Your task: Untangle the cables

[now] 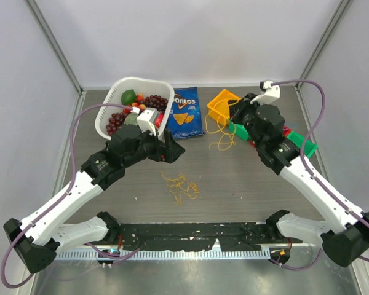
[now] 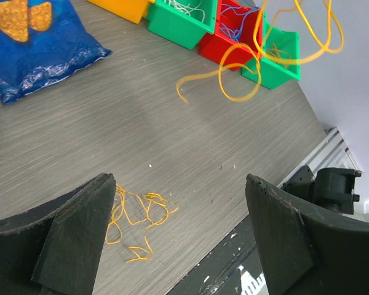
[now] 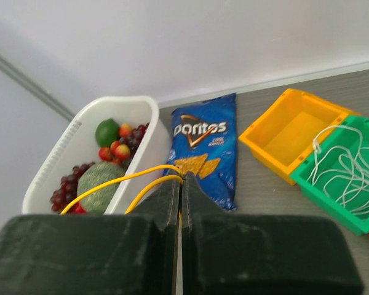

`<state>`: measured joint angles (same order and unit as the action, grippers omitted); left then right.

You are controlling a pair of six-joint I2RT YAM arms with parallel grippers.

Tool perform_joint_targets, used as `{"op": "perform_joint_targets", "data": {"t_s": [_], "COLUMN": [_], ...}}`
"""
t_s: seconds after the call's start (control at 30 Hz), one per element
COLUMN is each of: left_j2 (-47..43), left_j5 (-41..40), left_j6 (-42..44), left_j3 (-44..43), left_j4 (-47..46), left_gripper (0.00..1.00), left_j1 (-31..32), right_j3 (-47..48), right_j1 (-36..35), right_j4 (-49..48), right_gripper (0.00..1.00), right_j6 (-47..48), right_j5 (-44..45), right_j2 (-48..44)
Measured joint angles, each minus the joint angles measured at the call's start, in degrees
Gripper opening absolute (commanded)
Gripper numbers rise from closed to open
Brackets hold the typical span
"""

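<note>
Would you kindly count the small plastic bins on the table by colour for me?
Yellow bin: 1
Green bins: 2
Red bin: 1
Total: 4

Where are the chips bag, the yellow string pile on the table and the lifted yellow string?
chips bag [image 1: 185, 112]: top view, middle of its blue front.
yellow string pile [image 2: 138, 212]: left wrist view, centre of the tangle.
lifted yellow string [image 3: 130, 175]: right wrist view, upper strand of its loop.
</note>
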<state>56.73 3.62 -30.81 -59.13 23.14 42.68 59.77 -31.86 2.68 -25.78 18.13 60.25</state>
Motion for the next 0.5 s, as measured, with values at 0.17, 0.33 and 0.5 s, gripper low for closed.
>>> {"op": "perform_joint_targets", "data": {"t_s": [0.17, 0.33, 0.5], "left_j2": [0.0, 0.9, 10.6], "left_j5": [0.8, 2.9, 9.4], "left_j6": [-0.1, 0.2, 0.9], "left_j3": [-0.1, -0.2, -4.6], "left_j4": [1.4, 1.6, 1.4], "left_gripper": [0.91, 0.91, 0.90], "left_j1": [-2.2, -5.1, -13.0], "right_j3": [3.3, 8.5, 14.8], "right_j1": [5.6, 10.3, 11.8], "right_j4": [-3.7, -8.5, -14.0], "right_gripper": [0.01, 0.01, 0.01], "right_j6": [-1.0, -1.4, 1.3], "right_j5": [-1.0, -1.9, -0.8], "right_j2": [7.4, 16.1, 25.9]}}
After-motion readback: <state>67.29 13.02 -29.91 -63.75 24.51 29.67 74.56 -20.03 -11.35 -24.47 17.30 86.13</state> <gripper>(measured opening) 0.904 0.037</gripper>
